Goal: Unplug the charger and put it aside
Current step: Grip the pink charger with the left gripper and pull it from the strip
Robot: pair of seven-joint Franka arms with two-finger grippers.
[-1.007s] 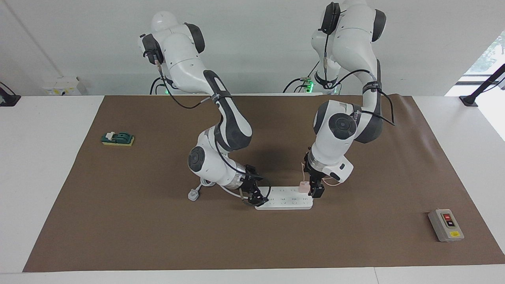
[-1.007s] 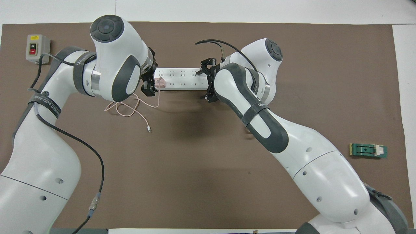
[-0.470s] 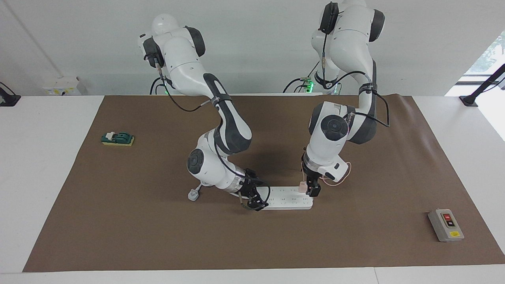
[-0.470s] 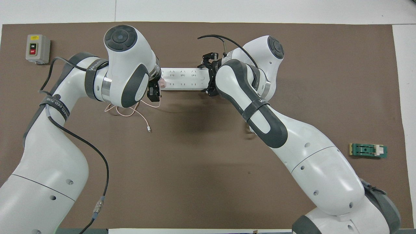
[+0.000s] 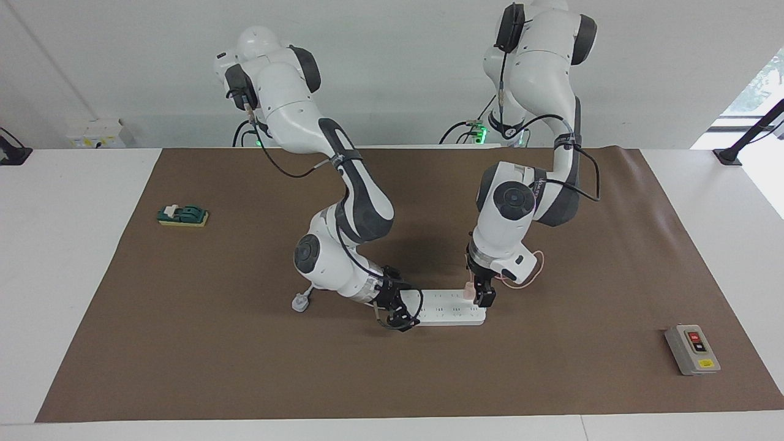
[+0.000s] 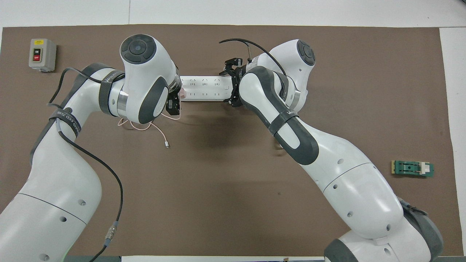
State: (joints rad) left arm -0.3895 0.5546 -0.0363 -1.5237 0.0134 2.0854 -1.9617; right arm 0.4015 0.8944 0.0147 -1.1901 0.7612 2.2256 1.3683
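We saw the charger (image 5: 468, 290) plugged into the power strip (image 5: 450, 308), at the strip's end toward the left arm. Our left gripper (image 5: 477, 293) stood around it with fingers spread wide. Our right gripper (image 5: 397, 313) bore on the strip's other end; its fingers were open wide.

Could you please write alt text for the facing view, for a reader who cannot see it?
The left gripper is down at the pink charger plugged into the white power strip, while the right gripper sits at the strip's other end.
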